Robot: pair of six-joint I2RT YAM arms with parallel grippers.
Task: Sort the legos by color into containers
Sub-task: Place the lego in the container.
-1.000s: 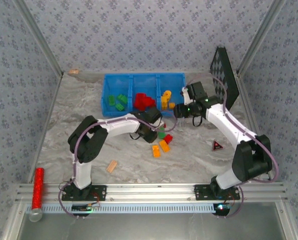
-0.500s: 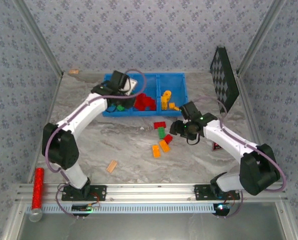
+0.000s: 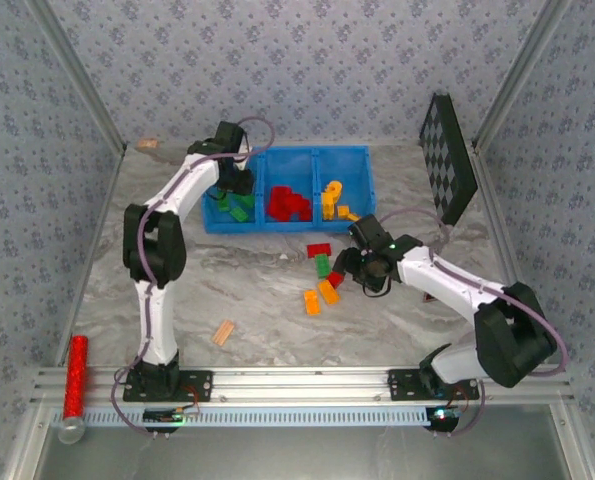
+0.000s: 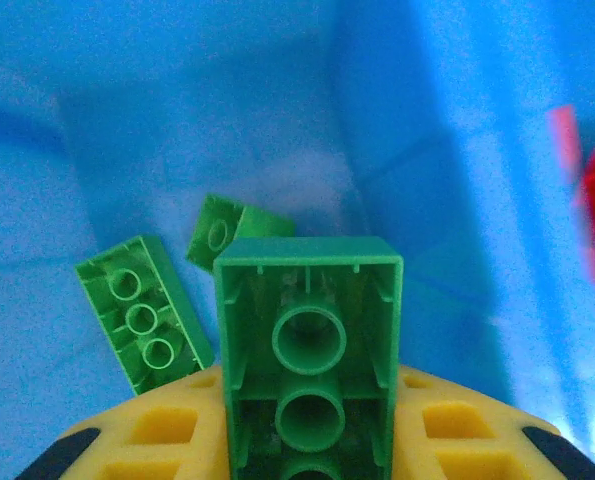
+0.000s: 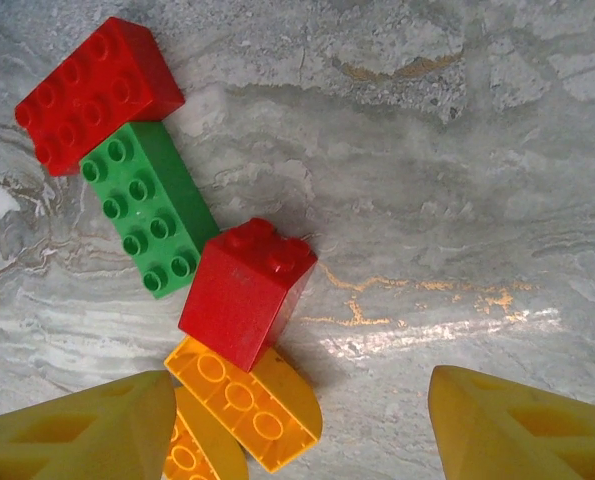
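My left gripper (image 3: 232, 187) is down in the left compartment of the blue bin (image 3: 287, 153), shut on a green lego (image 4: 308, 345) whose hollow underside faces the camera. Two green legos (image 4: 144, 327) lie on the compartment floor below it. Red legos (image 3: 288, 204) fill the middle compartment and orange legos (image 3: 332, 199) the right one. My right gripper (image 3: 354, 266) (image 5: 299, 392) hovers open over a loose cluster on the table: a flat red lego (image 5: 97, 92), a green lego (image 5: 149, 212), a red cube lego (image 5: 247, 292) and two orange legos (image 5: 245, 402).
A tan wooden block (image 3: 222, 333) lies front left on the marble table (image 3: 227, 280). A red glittery cylinder (image 3: 75, 385) rests by the front rail. A checkered board (image 3: 449, 160) leans at the back right wall.
My left arm swung from the loose cluster up to the bin's left compartment, carrying the green lego. My right gripper moved from near the bin's right compartment down to the loose cluster.
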